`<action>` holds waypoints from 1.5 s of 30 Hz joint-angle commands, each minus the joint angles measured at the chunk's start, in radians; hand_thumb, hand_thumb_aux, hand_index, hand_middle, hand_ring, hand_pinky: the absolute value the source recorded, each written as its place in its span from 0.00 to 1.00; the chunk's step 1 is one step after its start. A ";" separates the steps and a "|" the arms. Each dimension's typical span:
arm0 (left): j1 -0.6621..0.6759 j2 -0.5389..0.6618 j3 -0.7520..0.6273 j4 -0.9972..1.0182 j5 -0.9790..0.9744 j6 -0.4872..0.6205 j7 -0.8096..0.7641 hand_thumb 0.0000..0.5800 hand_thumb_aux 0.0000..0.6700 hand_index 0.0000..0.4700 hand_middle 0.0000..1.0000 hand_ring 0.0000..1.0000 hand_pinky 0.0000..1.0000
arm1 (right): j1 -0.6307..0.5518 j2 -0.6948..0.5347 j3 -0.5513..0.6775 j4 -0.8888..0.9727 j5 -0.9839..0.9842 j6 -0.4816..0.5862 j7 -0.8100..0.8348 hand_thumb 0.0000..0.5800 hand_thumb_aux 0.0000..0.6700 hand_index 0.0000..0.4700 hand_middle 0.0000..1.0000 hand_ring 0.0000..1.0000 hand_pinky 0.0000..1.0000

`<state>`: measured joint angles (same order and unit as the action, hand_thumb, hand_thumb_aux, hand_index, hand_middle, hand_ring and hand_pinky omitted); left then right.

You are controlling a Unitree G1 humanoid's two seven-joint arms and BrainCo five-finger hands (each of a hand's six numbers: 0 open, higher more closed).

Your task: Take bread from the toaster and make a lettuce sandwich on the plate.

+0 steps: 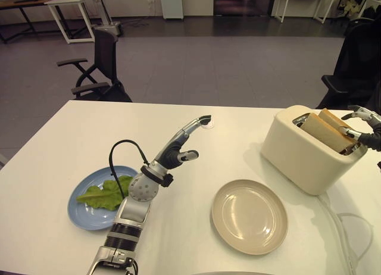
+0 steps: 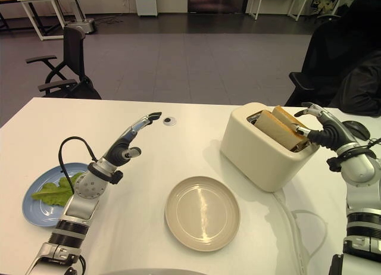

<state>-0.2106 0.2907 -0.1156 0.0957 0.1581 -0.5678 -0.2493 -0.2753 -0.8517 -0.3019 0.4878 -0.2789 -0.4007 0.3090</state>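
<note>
Bread slice (image 2: 277, 131) in the toaster (image 2: 256, 159) is reached for by right hand (image 2: 326, 129); left hand (image 2: 125, 145) hovers spread.

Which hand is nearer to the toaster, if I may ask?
Right. The right hand reaches for the bread in the toaster; the left hand is far off, above the table.

You are looking down on a white surface (image 1: 53, 168). At your left, a blue plate (image 1: 89, 218) carries a lettuce leaf (image 1: 107, 193). Just beside it the left hand (image 1: 175, 151) is raised above the surface, fingers stretched toward the far edge and holding nothing. A beige plate (image 1: 250, 215) lies near the middle. At your right a cream toaster (image 1: 303, 153) holds tilted bread (image 1: 324, 132). The right hand (image 1: 366, 132) reaches for the bread's outer end.
</note>
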 commanded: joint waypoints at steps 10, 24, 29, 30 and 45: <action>0.005 0.010 -0.003 0.007 0.010 0.002 -0.003 0.00 0.00 0.00 0.00 0.00 0.00 | -0.001 -0.020 0.064 -0.010 0.028 0.022 0.006 0.67 0.43 0.43 0.00 0.00 0.00; 0.010 0.015 0.001 0.001 0.006 0.002 -0.005 0.00 0.00 0.00 0.00 0.00 0.00 | 0.001 -0.020 0.071 -0.039 0.062 0.040 0.003 1.00 1.00 1.00 0.00 0.00 0.00; 0.010 0.020 0.007 -0.004 0.009 0.003 -0.003 0.00 0.00 0.00 0.00 0.00 0.00 | -0.025 -0.004 0.015 -0.109 0.211 0.042 0.055 1.00 1.00 1.00 0.00 0.00 0.00; 0.012 0.024 0.012 -0.014 0.010 0.006 -0.002 0.00 0.00 0.00 0.00 0.00 0.00 | -0.030 -0.006 -0.004 -0.130 0.256 0.048 0.074 1.00 1.00 1.00 0.00 0.00 0.00; 0.339 0.577 0.454 0.064 0.177 -0.110 -0.027 0.00 0.00 0.00 0.00 0.00 0.00 | -0.025 -0.068 0.092 -0.648 0.950 0.345 0.888 1.00 1.00 1.00 0.00 0.00 0.00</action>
<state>0.0818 0.7982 0.3285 0.1073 0.2615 -0.6530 -0.2723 -0.2750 -0.9323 -0.3006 -0.1524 0.7127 -0.0691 1.1345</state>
